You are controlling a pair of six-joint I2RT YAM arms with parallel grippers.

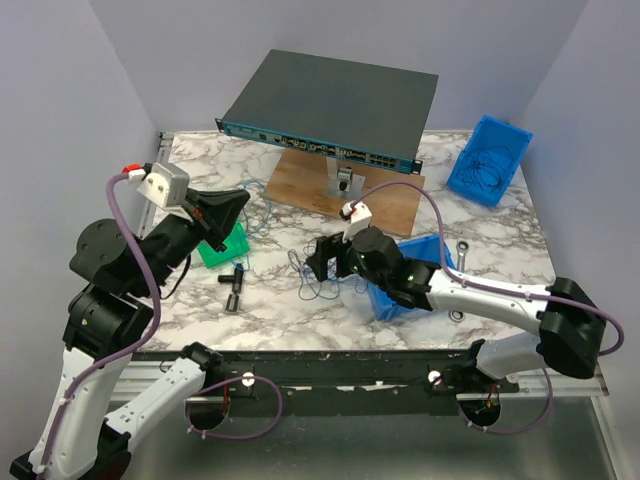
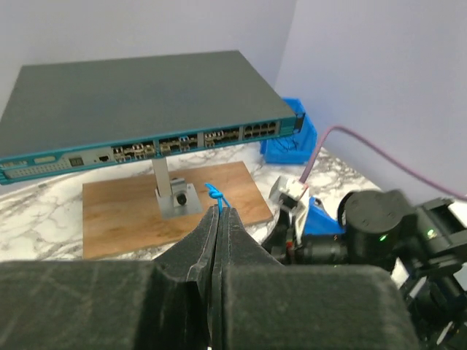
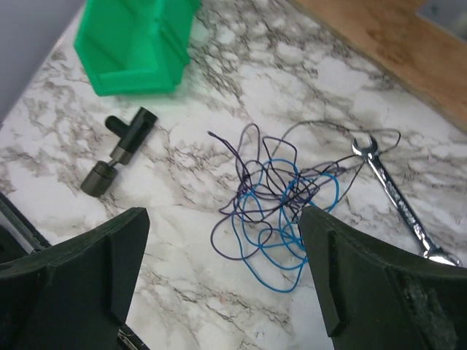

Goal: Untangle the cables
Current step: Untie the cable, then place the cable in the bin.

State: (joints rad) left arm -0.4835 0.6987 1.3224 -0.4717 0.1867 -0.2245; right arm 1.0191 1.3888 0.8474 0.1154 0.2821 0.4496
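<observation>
While hovering above the counter (image 3: 51,168), spreads the right end effector (image 3: 222,240) wide over the cables (image 3: 273,193), tangled flat beside a wrench (image 3: 398,197). Clamps the left end effector (image 2: 219,219) tight on a blue strand (image 2: 214,194).

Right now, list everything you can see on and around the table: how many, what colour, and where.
Network switch: one, dark grey with a teal front, raised on a stand at the back.
Wooden board: one, brown, under the stand.
Green bin: one, green, left side.
Far blue bin: one, blue, back right corner, wires inside.
Near blue bin: one, blue, beside the right arm.
Cables: one loose tangle, blue and purple, mid-table.
Wrenches: two, silver, one right of the tangle, one right of the near blue bin.
Black tool: one, black, T-shaped, near the green bin.
Left gripper: one, black, shut on a blue strand.
Right gripper: one, black, open above the tangle.
</observation>
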